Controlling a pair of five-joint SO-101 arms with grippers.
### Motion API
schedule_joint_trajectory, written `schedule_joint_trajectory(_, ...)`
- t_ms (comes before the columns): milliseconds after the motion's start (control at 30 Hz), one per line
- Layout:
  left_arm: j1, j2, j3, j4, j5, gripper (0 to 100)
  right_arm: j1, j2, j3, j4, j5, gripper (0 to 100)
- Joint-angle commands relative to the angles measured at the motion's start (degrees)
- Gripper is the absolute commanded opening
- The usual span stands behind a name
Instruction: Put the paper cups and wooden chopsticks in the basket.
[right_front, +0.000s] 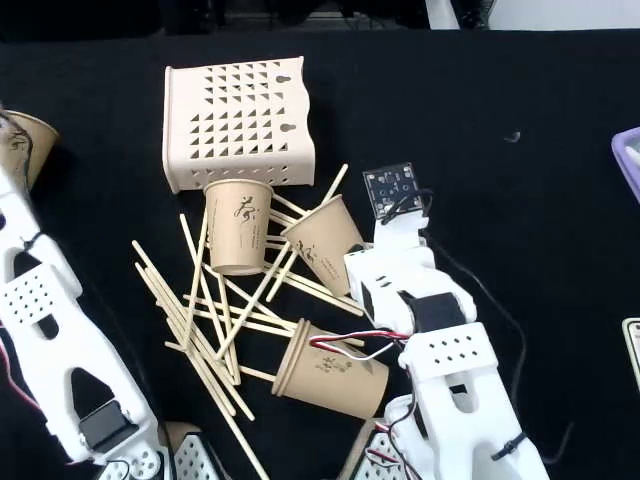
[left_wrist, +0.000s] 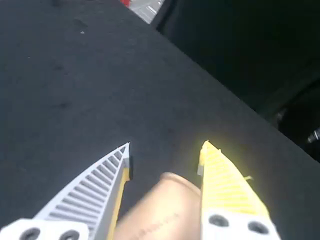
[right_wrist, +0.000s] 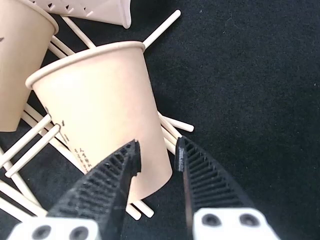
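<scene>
The beige perforated basket (right_front: 238, 120) lies on its side at the back of the black table. One paper cup (right_front: 238, 225) sits at its mouth, a second (right_front: 325, 240) lies just right of it, and a third (right_front: 330, 372) lies nearer the front. Wooden chopsticks (right_front: 215, 320) are scattered under and between them. My right gripper (right_wrist: 157, 150) hangs open over the base end of the second cup (right_wrist: 100, 100), its fingertips straddling the lower side. My left gripper (left_wrist: 166, 146) is at the far left, part open by a fourth cup (left_wrist: 155, 210), also seen in the high view (right_front: 22, 145).
A purple container (right_front: 628, 160) pokes in at the right edge, with a pale flat object (right_front: 632, 340) below it. The right arm (right_front: 440, 340) covers the table beside the front cup. Open black cloth lies right of the basket.
</scene>
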Motion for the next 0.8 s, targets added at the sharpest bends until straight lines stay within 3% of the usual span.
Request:
schedule_joint_trajectory(0,-0.3,0.6,-1.0,-4.0,0.7,23,-0.5,-1.0,-0.5,-1.0,-0.4,12.4)
schedule_joint_trajectory(100,1.2,1.1,-1.0,-0.3,0.4,23,-0.5,-1.0,-0.5,-1.0,-0.4,12.4)
schedule_joint_trajectory(333,5.9,1.5,-9.4,18.9,-0.9,23,-0.5,-1.0,-0.5,-1.0,-0.4,12.4)
schedule_joint_trajectory(767,12.0,-3.7,-13.6,48.4,-20.9,23,-0.4,-1.0,-0.7,-0.7,-0.4,12.4)
